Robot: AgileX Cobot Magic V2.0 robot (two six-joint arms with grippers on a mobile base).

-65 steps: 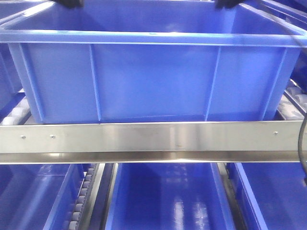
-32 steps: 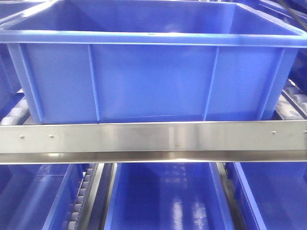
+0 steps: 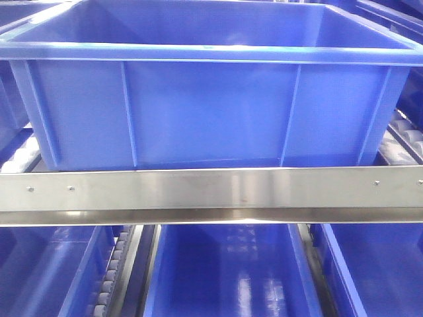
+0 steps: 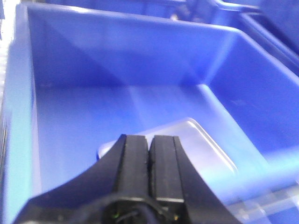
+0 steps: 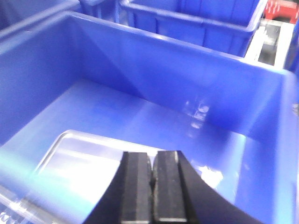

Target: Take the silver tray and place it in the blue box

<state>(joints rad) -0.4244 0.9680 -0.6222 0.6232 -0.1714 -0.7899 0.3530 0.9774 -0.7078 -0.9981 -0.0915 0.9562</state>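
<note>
Tray location: the silver tray point(image 5: 88, 161) lies flat on the floor of the blue box point(image 3: 211, 112). Both wrist views show it down there, and the left wrist view catches one rounded corner point(image 4: 191, 128).

Left gripper: the left gripper point(image 4: 150, 154) has its two black pads pressed together with nothing between them, and it hangs above the tray, clear of it.

Right gripper: same deal. The right gripper point(image 5: 152, 175) is closed on itself, holding nothing, and shows against the tray's near part.

Task status: looks pretty much done to me, tray is in the crate and neither arm is touching it.

Doing this step well: I'd say just lift both arms straight up and out, keeping the fingers away from the crate's tall walls and thick rim so nothing bumps it. No need to poke the tray again, it seems to sit flat already.

Front view: neither arm shows here, only the ribbed front wall of the crate, and the tray is hidden behind it.

Surface: the crate rests behind a steel rack rail point(image 3: 211, 191), with white rollers point(image 3: 20, 157) peeking out at each side.

Room: more blue crates point(image 3: 225, 271) on the level below and behind, so it's a shelving rack full of them. There's something red point(image 5: 280, 10) in the far corner of the right wrist view, too small to tell.
</note>
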